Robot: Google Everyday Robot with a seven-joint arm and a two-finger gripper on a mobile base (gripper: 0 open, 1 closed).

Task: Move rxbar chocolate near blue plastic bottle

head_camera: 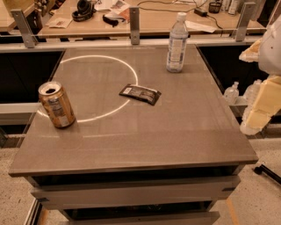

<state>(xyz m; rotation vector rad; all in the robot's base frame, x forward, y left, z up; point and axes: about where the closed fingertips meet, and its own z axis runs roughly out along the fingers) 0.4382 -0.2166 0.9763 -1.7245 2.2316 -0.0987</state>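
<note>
**Gripper off to the right, bar mid-table**

We see the gripper (pixel 258 110) at the far right edge of the view, beside the table's right side and off its top. Only pale yellowish and white blocks of it show. We cannot tell whether it is open or closed, and nothing shows in its hold. It is well apart from every item on the table (pixel 175 136).

The nearest task item is the bottle. The chocolate bar (pixel 140 94) is a flat dark wrapper with a pale label patch, lying near the middle of the grey top. It sits across the right side of a ring of light (pixel 97 56).

The bottle (pixel 177 43) stands upright with a white cap at the far right part of the top. It is apart from the bar.

A gold can (pixel 56 104) with an opened top stands on the left side, on the ring's lower left.

Small clear bottles (pixel 231 92) sit beyond the right edge, and a wooden desk (pixel 153 24) with headphones (pixel 83 9) sits behind.
</note>
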